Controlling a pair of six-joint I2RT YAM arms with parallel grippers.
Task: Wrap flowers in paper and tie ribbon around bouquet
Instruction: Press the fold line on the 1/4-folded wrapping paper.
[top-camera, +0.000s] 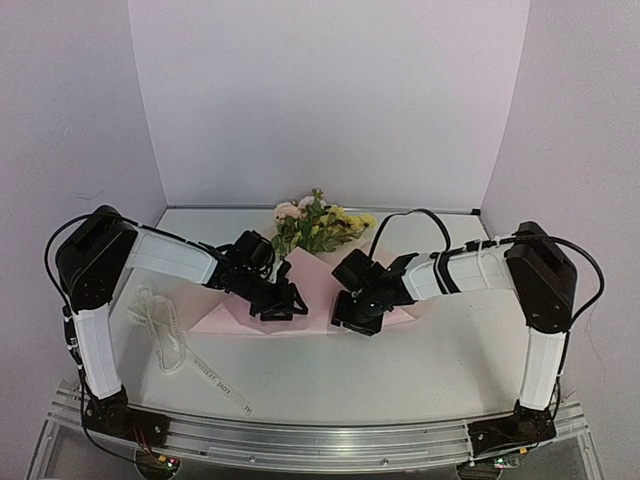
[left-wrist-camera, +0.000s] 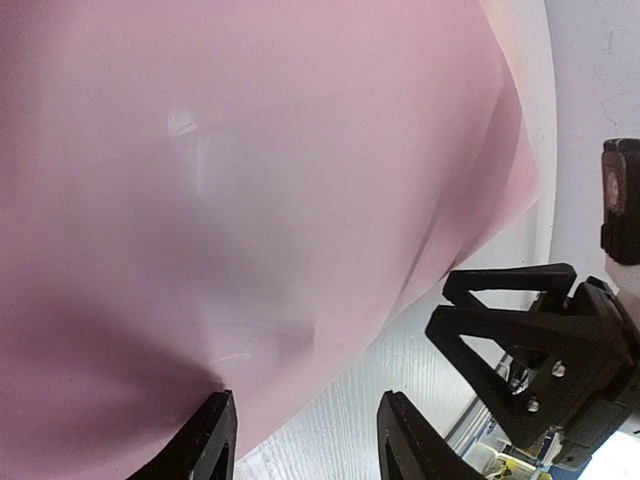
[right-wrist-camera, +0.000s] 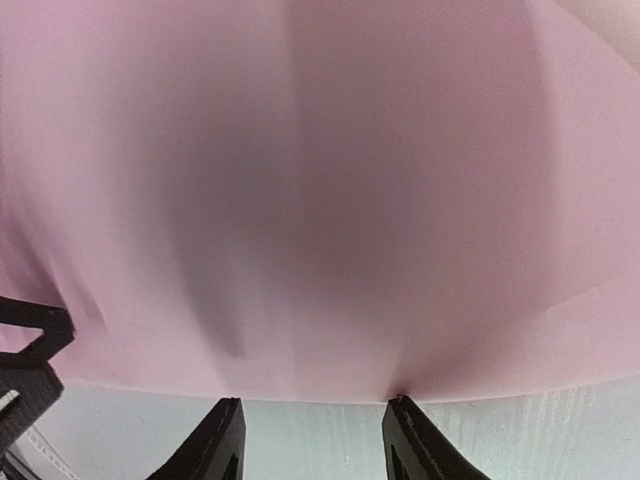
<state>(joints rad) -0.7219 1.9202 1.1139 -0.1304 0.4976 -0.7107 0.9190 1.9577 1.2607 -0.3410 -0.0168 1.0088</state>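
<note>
Printed lettering on ribbon, too small to read.

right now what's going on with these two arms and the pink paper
Two robot arms are working on wrapping a bunch of flowers, which lies at the far end of a pink paper sheet on the table. The left hand and the right hand are both down at the paper's near edge with their fingers apart, and neither looks clamped on it. The ribbon lies loose on the table off to the left, untouched.
</note>
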